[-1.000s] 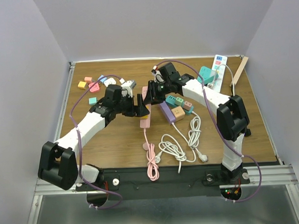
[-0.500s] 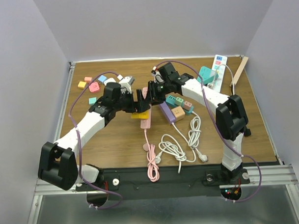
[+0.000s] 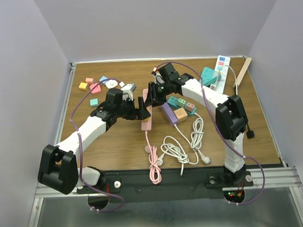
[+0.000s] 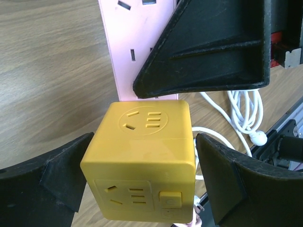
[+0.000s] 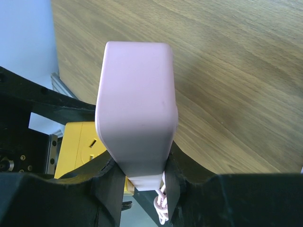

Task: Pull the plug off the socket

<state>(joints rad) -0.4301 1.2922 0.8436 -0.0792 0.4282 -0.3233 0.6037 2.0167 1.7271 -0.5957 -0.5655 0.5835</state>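
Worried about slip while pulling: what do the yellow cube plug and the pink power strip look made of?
The yellow cube plug is likely moulded plastic, smooth and semi-gloss: soft highlights, rounded edges, crisp moulded slots. The pink power strip looks like plastic too, with a satin finish: even colour, faint sheen, rounded corners.

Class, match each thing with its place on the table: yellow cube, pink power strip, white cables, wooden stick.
Things:
1. yellow cube
2. pink power strip
3. white cables
4. wooden stick

Places:
A. far right corner
B. between the left gripper's open fingers
C. held in the right gripper
D. loose near the front edge, between the arms

Pairs: 1-B, 2-C, 3-D, 4-A
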